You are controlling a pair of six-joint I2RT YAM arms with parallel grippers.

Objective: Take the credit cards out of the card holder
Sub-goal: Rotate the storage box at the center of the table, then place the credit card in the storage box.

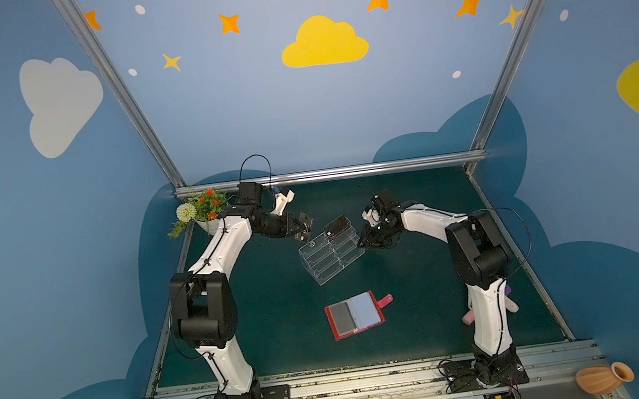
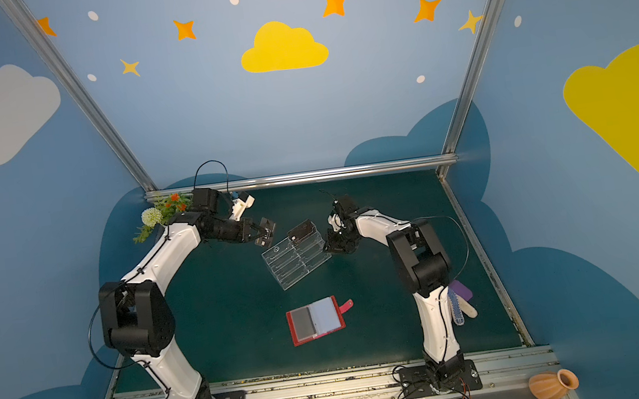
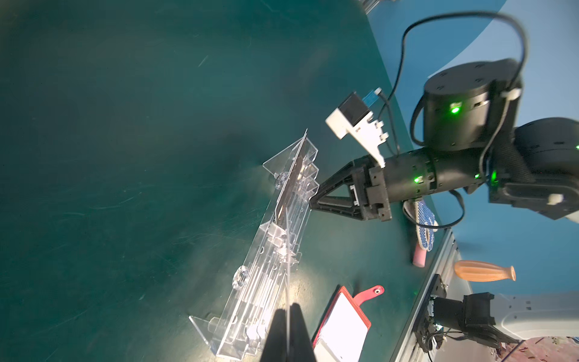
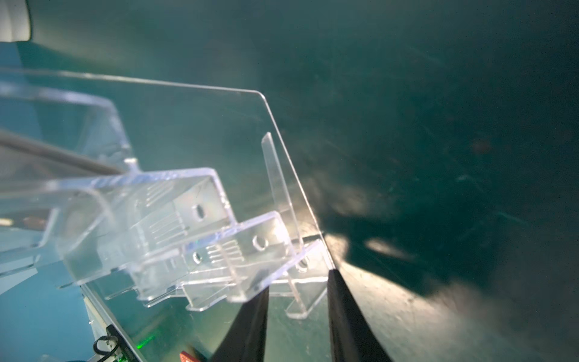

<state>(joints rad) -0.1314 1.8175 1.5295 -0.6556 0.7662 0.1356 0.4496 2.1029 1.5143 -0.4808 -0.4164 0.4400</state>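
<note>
- Progress: one dark credit card (image 1: 337,225) is already standing in the top tier of the clear acrylic tiered stand (image 1: 328,262), at frame centre in both top views.
- The left gripper (image 1: 304,227) is hovering just left of the stand's top with its fingers pressed together. The left wrist view is showing a thin edge-on sheet between them, judged to be a second credit card (image 3: 286,282) awaiting placement.
- The right gripper (image 4: 297,280) is straddling the stand's lower corner with jaws partly parted. Whether it is pressing on the stand cannot be told.
- The card holder (image 1: 354,314) is lying open and flat at lower centre of the table (image 1: 286,339), well apart from both grippers, with its pink snap tab (image 1: 385,300) pointing right.
- Its left page is showing dark grey and its right page pale. Whether cards are remaining inside cannot be told.
</note>
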